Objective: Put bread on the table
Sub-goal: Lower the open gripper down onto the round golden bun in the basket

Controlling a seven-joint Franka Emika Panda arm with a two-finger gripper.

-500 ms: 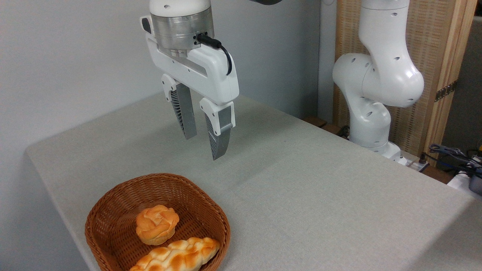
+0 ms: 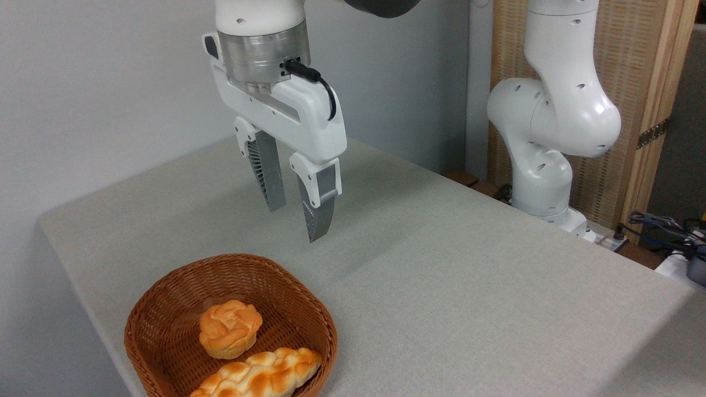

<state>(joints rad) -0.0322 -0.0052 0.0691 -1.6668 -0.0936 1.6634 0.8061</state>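
The bread (image 2: 229, 328), a small round orange-golden bun with a swirled top, sits inside a brown wicker basket (image 2: 165, 309) near the table's front left. The table (image 2: 441, 264) is covered in light grey-beige cloth. My gripper (image 2: 292, 223) hangs open above the table, just behind the basket's far rim and well above the bun, with nothing between its ribbed fingers (image 2: 269, 182).
A longer pale braided loaf (image 2: 259, 375) lies in the basket in front of the bun. The arm's white base (image 2: 543, 182) stands at the table's far right edge, with cables (image 2: 662, 226) beside it. A grey wall runs behind.
The gripper has come down slightly and shifted a little left, closer to the basket. The bun and loaf have not moved.
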